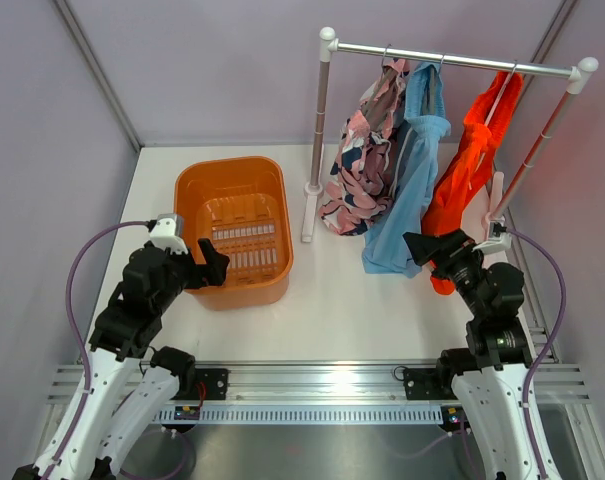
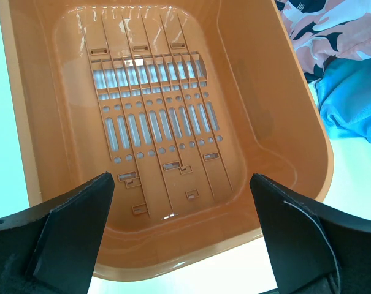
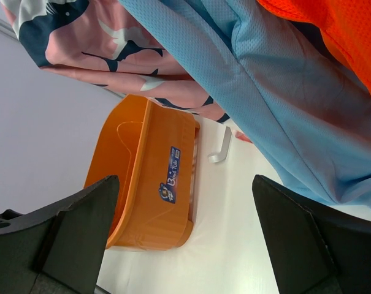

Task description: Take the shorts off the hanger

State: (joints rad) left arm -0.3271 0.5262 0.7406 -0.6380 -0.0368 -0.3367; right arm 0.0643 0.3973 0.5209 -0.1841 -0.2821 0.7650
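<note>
On the rack's rail [image 1: 452,60], at the far right of the worktop [image 1: 342,310], found all three shorts hanging side by side: pink patterned shorts [image 1: 367,165] to the left, light blue shorts [image 1: 407,190] in the middle, orange shorts [image 1: 467,165] to the right. Saw each draped with its long axis downward, hems hanging low. Found the right claw [image 1: 432,250] down at those hems, between the blue and the orange, released and gaping, gripping nothing. Through the right wrist camera, saw blue mesh just beyond and above the spread fingers, orange in the upper right corner. Found the left claw [image 1: 214,268] well apart from the rack, likewise released, poised over the near rim of the orange tub [image 1: 192,190], with nothing lying inside it. Judged the right arm far the nearer for the grab. Judged the pull as needing to lift or slide cloth off the hangers, with hooks set high on the rail. Noted bare worktop between rack and tub. Noted the rack's right post [image 1: 542,130] and the side wall close by the right arm, leaving little room on that side.
</note>
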